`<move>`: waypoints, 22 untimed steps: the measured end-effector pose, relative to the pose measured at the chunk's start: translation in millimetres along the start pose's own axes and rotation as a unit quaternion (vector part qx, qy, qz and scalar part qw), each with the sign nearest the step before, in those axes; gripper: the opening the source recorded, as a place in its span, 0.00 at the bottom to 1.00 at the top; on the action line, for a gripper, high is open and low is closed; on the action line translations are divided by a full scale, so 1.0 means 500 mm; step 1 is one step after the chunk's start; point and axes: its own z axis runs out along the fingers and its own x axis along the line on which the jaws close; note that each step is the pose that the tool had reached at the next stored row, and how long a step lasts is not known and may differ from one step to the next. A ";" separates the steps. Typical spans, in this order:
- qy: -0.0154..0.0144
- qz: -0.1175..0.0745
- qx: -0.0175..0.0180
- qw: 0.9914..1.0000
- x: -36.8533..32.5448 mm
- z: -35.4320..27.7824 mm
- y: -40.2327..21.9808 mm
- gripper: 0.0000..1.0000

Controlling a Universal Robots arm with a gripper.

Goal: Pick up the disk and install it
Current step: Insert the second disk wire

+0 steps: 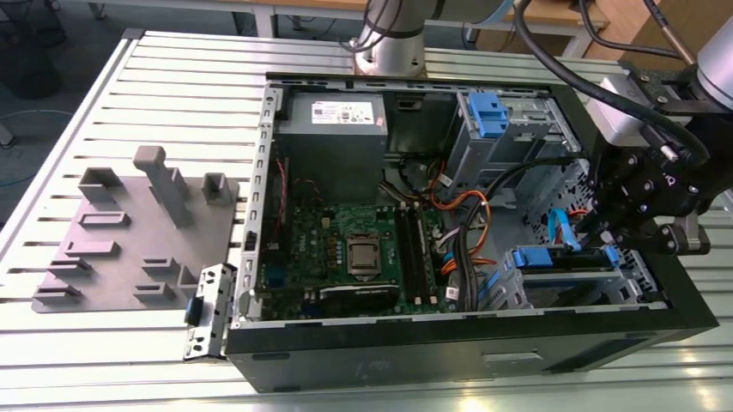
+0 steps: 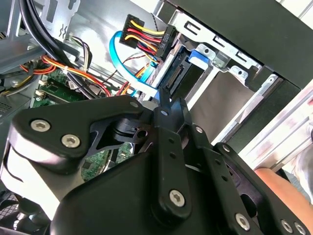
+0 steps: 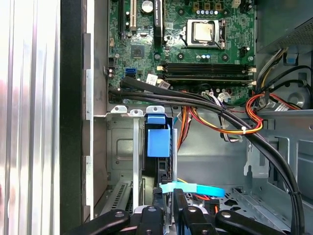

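So the pincer [image 1: 607, 232] is down inside the open PC case [image 1: 458, 348], hanging right over the drive cage [image 1: 572, 279] in the corner of the case furthest from the power-supply box [image 1: 332, 129]. The disk [image 3: 164, 169] is already in that cage, standing on edge in its slot directly ahead of the pincer tip, with its blue rail tab [image 3: 158, 139] at the far end. Looks to me like it's mostly slid home rather than waiting to be picked up, so the pickup part seems done and this is the seating part.

In the second wrist view the pincer [image 2: 168, 103] points straight at the connector end of the disk [image 2: 188, 73], very close or touching. Makes sense, since that's the end you'd push on to run it along the cage guides. Whether it's clamped on the disk's edge or just resting against it, I honestly can't tell. The linkage blocks the contact spot in both wrist views.

A flat blue data cable [image 3: 193, 188] crosses just in front of the pincer [image 3: 171, 210], between it and the disk's body, and the fat black cable bundle [image 3: 205, 105] runs past beyond the cage toward the motherboard [image 3: 195, 44]. Tight spot, which I guess is why the arm comes in from above.

Well off to the side of the pincer, outside the case, a grey fixture plate [image 1: 126, 232] sits on the slatted worktop [image 1: 69, 129].
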 end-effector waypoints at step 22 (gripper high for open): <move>0.000 0.000 0.000 1.000 -0.028 -0.002 -0.004 0.24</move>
